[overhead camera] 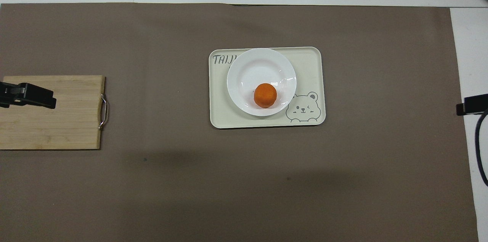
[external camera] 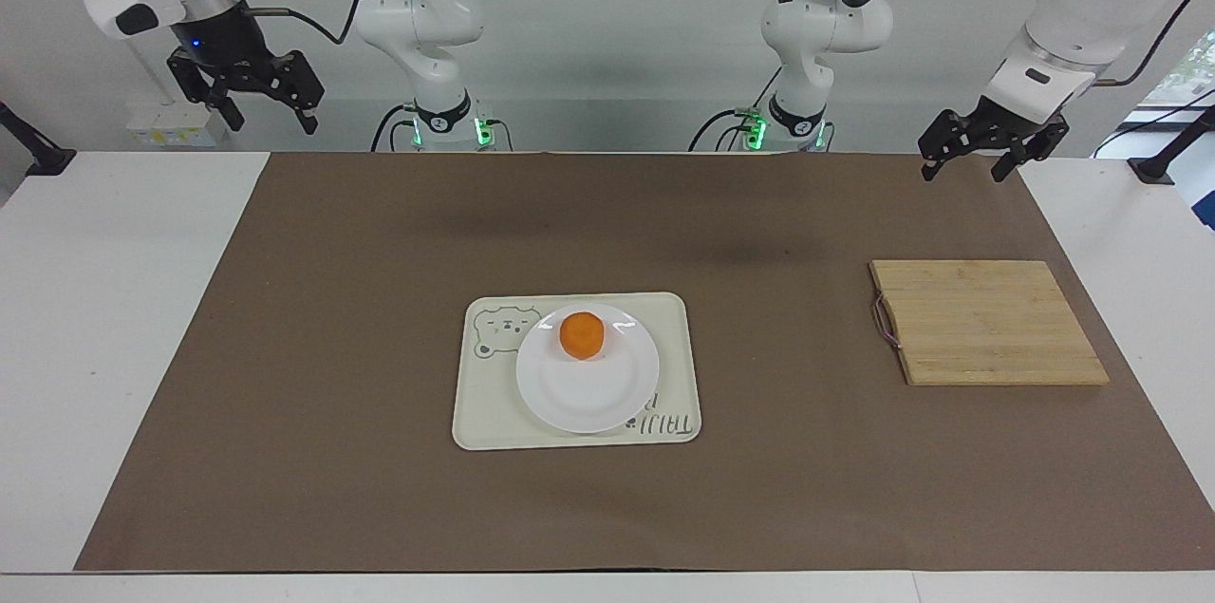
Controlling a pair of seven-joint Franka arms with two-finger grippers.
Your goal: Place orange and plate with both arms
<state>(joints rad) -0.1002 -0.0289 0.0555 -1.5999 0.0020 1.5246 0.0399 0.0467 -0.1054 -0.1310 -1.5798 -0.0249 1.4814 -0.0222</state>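
Observation:
The orange [external camera: 582, 335] [overhead camera: 265, 95] rests on the white plate [external camera: 584, 399] [overhead camera: 259, 67], on the part of the plate nearest the robots. The plate sits on a cream tray [external camera: 479, 418] [overhead camera: 309, 63] with a bear drawing, mid-table. My left gripper [external camera: 961, 172] hangs open and empty over the wooden cutting board at the left arm's end. My right gripper [external camera: 273, 122] is raised high, open and empty, over the middle of the mat's edge at the right arm's end. Both are well away from the plate.
A wooden cutting board [external camera: 987, 323] [overhead camera: 49, 120] with a metal handle lies on the brown mat [external camera: 380, 489] toward the left arm's end. White table shows at both ends of the mat.

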